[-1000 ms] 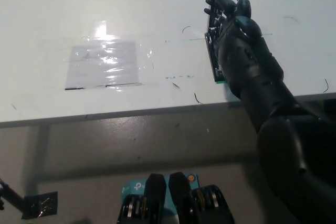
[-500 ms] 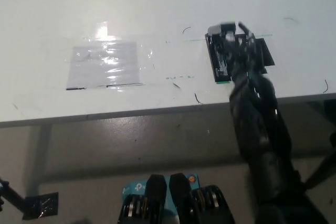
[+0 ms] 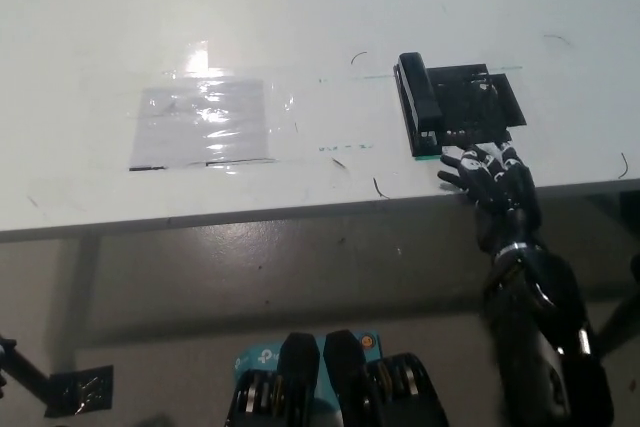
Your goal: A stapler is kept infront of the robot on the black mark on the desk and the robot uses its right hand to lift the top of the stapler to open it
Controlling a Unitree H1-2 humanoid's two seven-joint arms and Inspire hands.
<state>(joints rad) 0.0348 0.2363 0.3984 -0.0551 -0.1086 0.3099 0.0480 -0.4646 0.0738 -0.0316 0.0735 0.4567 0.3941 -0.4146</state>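
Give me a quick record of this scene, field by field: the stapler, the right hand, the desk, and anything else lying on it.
stapler: black stapler on the black square mark, right of centre on desk
right hand: black right hand at the near desk edge, fingers spread, holding nothing, just short of the mark
desk: white desk
other: clear shiny plastic sheet left of centre
left hand: not in view

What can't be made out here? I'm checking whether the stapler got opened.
- Stapler, head view: steep top-down angle and black-on-black mark hide whether its top is raised.
- Right hand: seen from behind; contact with the desk is unclear.
- Left hand: outside the picture.
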